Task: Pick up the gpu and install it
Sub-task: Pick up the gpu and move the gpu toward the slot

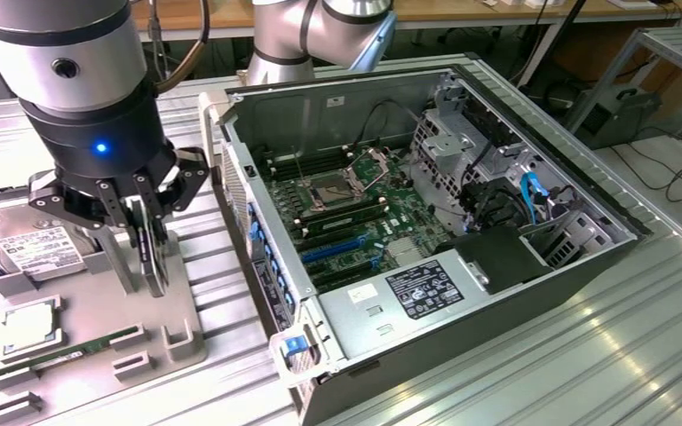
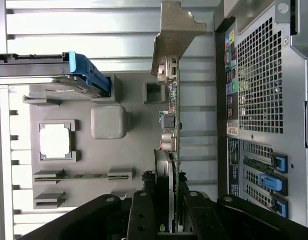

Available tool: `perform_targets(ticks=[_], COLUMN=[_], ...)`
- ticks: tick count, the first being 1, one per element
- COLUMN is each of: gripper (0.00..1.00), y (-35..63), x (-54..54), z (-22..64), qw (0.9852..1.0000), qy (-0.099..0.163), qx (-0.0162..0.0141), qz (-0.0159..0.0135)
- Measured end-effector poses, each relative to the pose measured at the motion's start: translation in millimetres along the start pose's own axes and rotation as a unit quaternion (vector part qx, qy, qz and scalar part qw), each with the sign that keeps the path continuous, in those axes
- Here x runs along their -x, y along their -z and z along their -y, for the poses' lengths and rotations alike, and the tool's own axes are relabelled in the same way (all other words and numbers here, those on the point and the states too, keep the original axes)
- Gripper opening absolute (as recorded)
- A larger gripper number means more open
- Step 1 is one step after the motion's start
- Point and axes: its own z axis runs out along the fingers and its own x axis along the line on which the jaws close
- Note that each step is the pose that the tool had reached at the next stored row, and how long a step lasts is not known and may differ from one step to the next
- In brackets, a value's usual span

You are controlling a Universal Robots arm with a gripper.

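The pincer (image 2: 172, 222) seems pressed onto the gpu (image 2: 169, 132), upright over the grey tray (image 1: 102, 309) beside the open computer case (image 1: 305, 111).

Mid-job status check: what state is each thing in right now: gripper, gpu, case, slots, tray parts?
gripper: shut on the gpu.
gpu: upright on edge at the tray, not installed.
computer case: side open, motherboard exposed.
blue expansion slots: empty.
hard drive: resting on the tray.
memory stick: lying in its tray slot.
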Motion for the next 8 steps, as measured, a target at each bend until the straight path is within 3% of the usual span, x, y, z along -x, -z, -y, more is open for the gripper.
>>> perform_targets(ticks=[8], gripper=[0.27], y=[6.9], x=[0.2], z=[-0.4], qw=[1.0], qy=[0.0], qx=[0.0006], qz=[0.0])
